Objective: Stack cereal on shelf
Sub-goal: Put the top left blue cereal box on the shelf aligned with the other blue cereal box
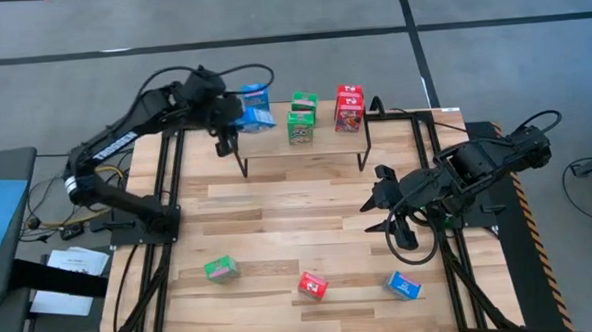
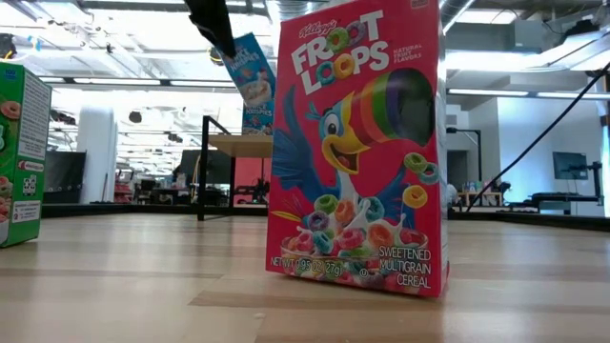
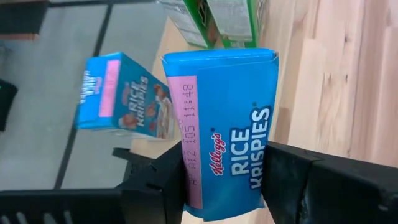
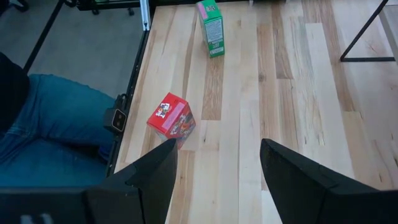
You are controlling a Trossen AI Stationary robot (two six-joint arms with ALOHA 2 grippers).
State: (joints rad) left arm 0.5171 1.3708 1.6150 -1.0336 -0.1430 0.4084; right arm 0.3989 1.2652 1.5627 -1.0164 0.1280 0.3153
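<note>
1. A plank tabletop (image 1: 309, 225) of light wood sits on a black frame (image 1: 167, 192) over a grey floor (image 1: 71, 46).
2. Papers (image 1: 66, 281) lie on the floor off the tabletop's left edge, beside a dark stand (image 1: 3, 219).
3. Cables (image 1: 43, 207) trail near the left edge.
4. A person's leg in blue jeans (image 4: 56, 124) shows just past one tabletop edge.

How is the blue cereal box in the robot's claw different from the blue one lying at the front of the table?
The Rice Krispies box is pinched in the left claw, up by the shelf; the loose blue box sits on the tabletop, touched by no claw. The held one has another blue box right beside it; the loose one sits apart from its neighbours. Both are small blue cereal boxes.
</note>
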